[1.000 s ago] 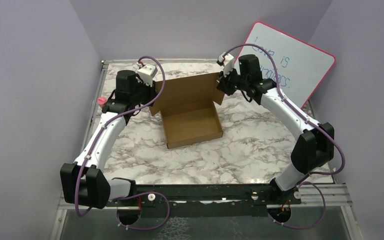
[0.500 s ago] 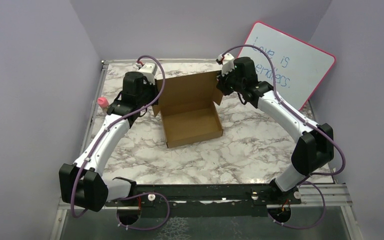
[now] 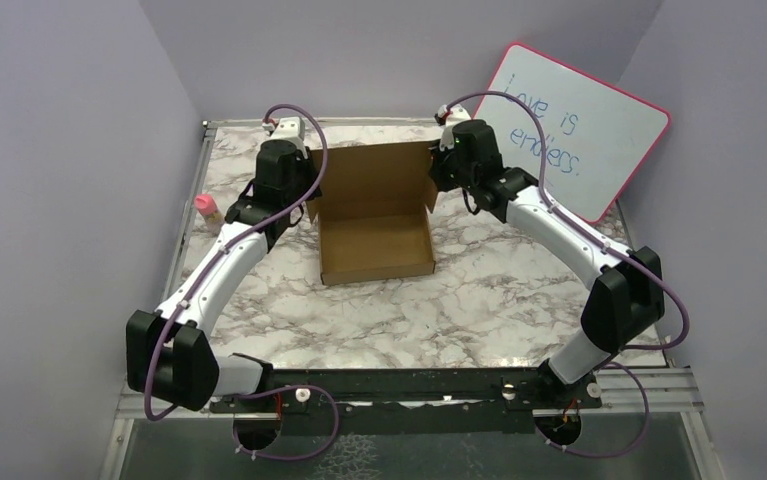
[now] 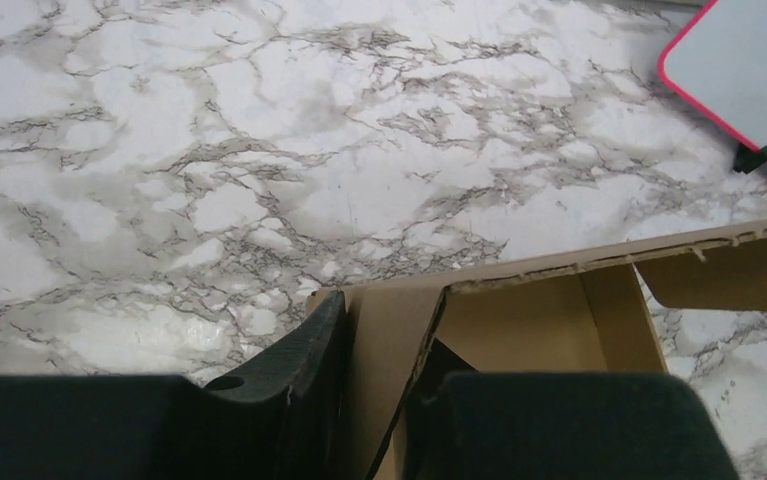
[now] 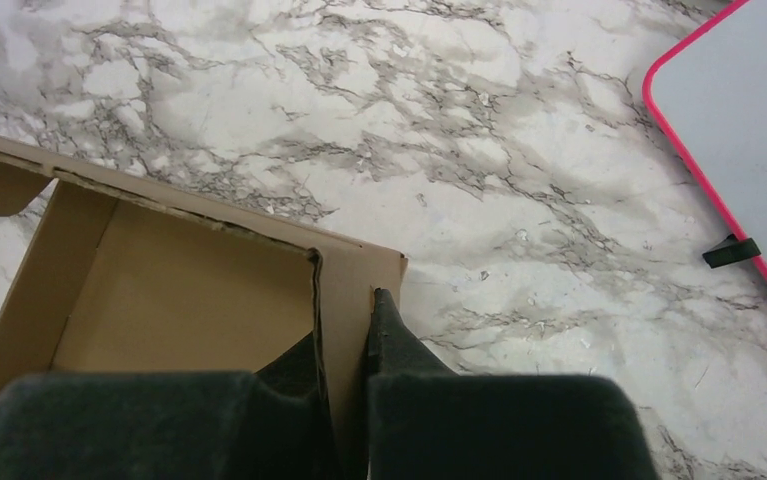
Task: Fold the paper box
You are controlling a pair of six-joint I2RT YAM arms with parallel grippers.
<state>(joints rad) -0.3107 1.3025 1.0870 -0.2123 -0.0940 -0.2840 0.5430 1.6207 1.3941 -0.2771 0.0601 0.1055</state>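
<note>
left gripper [image 4: 384, 335]: jaws clamped on a cardboard flap at the upper left corner of the paper box [image 3: 374, 235]. right gripper [image 5: 344, 325]: jaws pinched together on the upper right flap. the box lies between both grippers, upper centre of the top view, on the marble table [image 3: 479, 310].

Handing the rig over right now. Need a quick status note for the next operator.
Left gripper: shut on the flap at the lid's left edge.
Right gripper: shut on the flap at the lid's right edge.
Box: on the table, toward the far side, base open upward, lid standing at its far edge.
Done: base walls are up.
Left: bring the lid down and tuck its flaps in.
</note>
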